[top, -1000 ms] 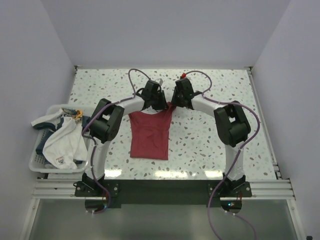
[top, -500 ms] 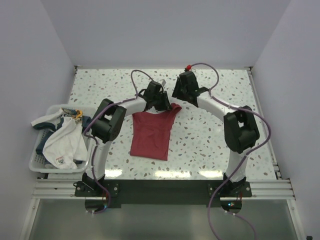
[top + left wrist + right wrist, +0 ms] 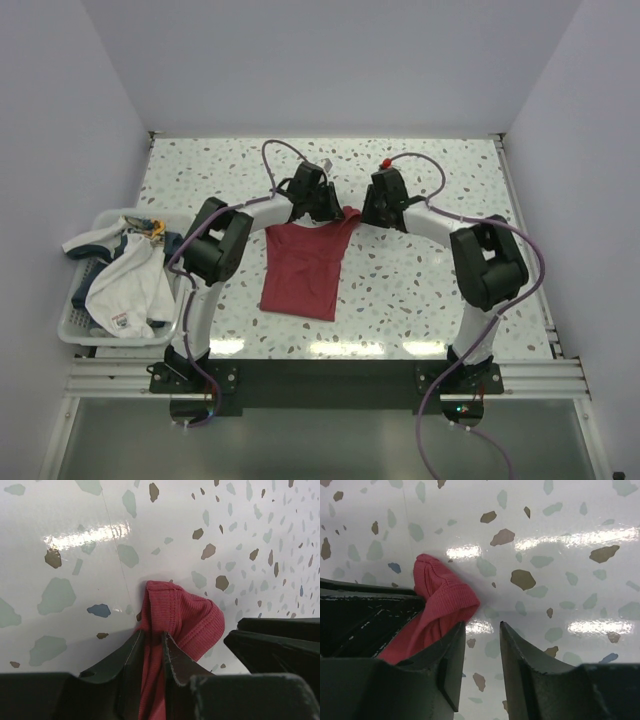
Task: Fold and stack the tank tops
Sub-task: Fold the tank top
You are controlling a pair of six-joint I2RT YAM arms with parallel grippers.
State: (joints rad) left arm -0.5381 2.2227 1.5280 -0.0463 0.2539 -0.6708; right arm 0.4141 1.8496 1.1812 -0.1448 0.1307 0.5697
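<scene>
No legible text, label, brand or number appears in any view. The small print on the white tank top [image 3: 130,285] cannot be read at this size.

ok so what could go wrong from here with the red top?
1. The right tool is open with bare table between its fingers; the strap of the red tank top lies beside them, so closing here would likely grab nothing.
2. Only the left tool pinches cloth, a narrow bunched strap; a pull could skew the top or slip.
3. The tools sit close together and might bump.
</scene>
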